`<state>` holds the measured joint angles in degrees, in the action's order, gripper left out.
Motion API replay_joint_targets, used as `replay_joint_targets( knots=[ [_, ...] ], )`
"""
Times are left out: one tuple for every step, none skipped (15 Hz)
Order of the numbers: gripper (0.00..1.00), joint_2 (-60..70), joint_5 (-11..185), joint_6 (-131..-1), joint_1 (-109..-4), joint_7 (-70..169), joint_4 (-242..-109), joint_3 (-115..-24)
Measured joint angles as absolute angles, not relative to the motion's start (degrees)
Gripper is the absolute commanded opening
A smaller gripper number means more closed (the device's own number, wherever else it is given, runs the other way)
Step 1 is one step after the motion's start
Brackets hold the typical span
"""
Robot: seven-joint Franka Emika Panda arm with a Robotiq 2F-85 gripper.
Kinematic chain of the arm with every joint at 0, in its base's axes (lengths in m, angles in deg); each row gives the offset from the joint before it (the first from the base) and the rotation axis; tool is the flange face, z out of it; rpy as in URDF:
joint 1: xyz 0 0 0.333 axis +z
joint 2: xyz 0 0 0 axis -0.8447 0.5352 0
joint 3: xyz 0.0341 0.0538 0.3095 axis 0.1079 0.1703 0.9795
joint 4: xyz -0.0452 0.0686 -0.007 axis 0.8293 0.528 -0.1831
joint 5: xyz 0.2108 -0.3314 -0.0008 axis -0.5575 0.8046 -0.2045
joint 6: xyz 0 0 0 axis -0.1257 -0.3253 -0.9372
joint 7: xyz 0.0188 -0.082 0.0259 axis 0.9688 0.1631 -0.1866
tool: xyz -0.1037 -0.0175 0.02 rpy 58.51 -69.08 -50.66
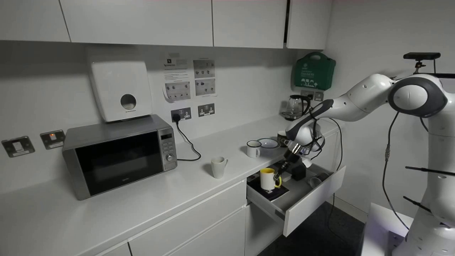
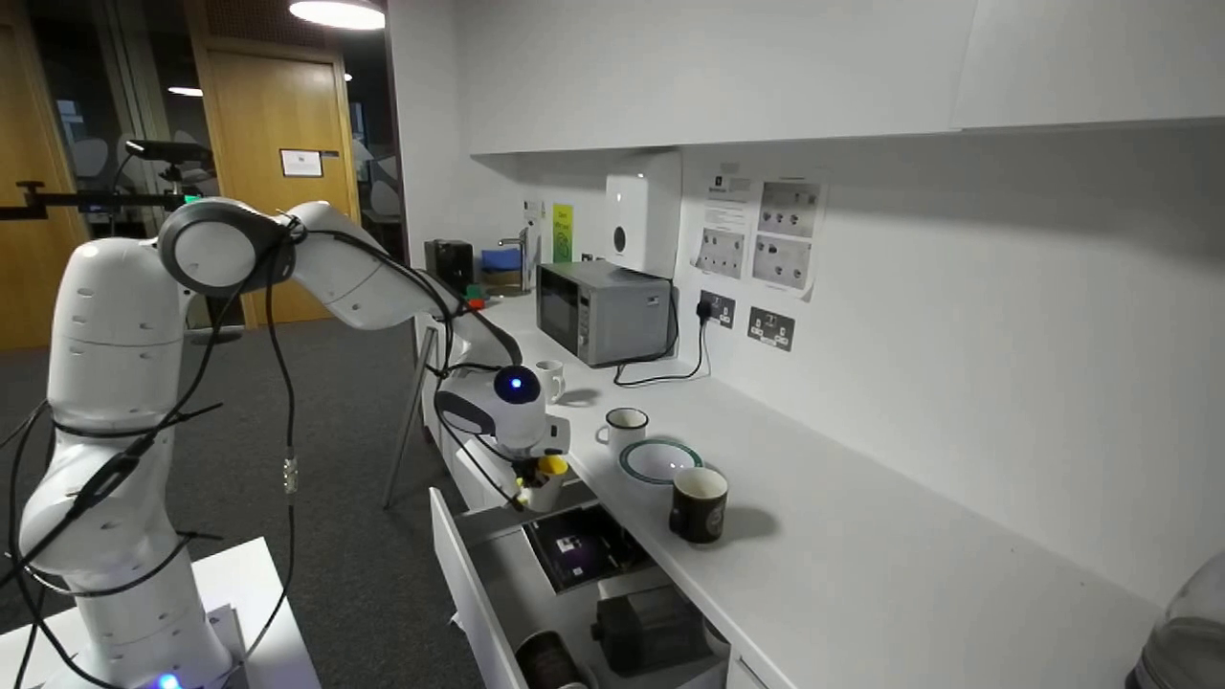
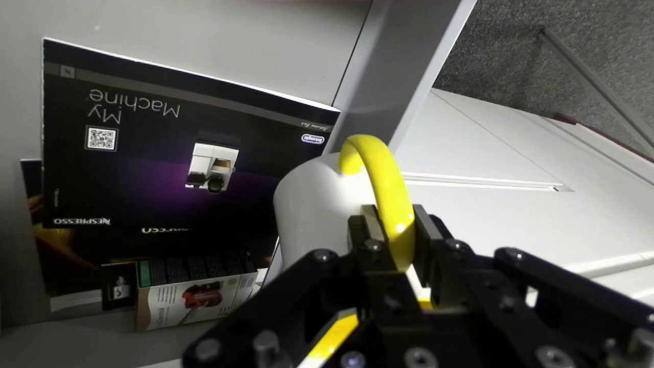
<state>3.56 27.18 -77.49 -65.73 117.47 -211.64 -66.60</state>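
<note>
My gripper (image 3: pixel 392 220) is shut on the curved yellow handle (image 3: pixel 380 174) of a white mug (image 3: pixel 311 204), one finger on each side of the handle. In both exterior views the mug (image 1: pixel 267 182) is upright and shows a yellow inside. It is at the far end of a pulled-out drawer (image 2: pixel 498 565), above or beside a black booklet (image 3: pixel 153 153); whether its base touches anything I cannot tell. The gripper's fingers hide part of the mug in the wrist view.
On the counter (image 1: pixel 199 188) stand a pale mug (image 1: pixel 218 167), a white rimmed mug (image 1: pixel 253 148), a bowl (image 2: pixel 660 461) and a black mug (image 2: pixel 699 505). The drawer also holds a dark appliance (image 2: pixel 651 627) and a lying cup (image 2: pixel 547 660). A microwave (image 1: pixel 121 153) sits farther along.
</note>
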Motion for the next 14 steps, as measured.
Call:
replay_joint_targets(
  knots=[
    [0.05,4.2,26.7,-78.2,-65.7,117.9,-211.1,-66.3],
    [0.05,4.8,26.3,-78.9,-65.7,118.4,-210.6,-66.0],
    [0.05,5.4,26.1,-79.4,-65.7,118.9,-210.2,-65.8],
    [0.05,6.0,25.9,-79.8,-65.7,119.3,-210.1,-65.6],
    [0.05,6.4,25.8,-80.1,-65.7,119.6,-210.0,-65.4],
    [0.05,6.8,25.7,-80.6,-65.7,119.7,-209.8,-65.2],
    [0.05,7.3,25.4,-81.1,-65.7,120.0,-209.5,-65.0],
    [0.05,7.9,25.0,-81.6,-65.7,120.4,-209.2,-64.8],
    [0.05,8.3,24.7,-81.9,-65.7,120.7,-208.8,-64.8],
    [0.05,8.8,24.4,-82.3,-65.7,121.0,-208.4,-64.8],
    [0.05,9.2,24.2,-82.7,-65.8,121.2,-208.3,-64.8],
    [0.05,9.5,24.0,-82.9,-65.8,121.3,-208.2,-64.8],
    [0.05,9.8,23.9,-83.1,-65.9,121.4,-208.1,-64.8],
    [0.05,10.1,23.7,-83.2,-66.0,121.6,-208.1,-64.8]
  ],
)
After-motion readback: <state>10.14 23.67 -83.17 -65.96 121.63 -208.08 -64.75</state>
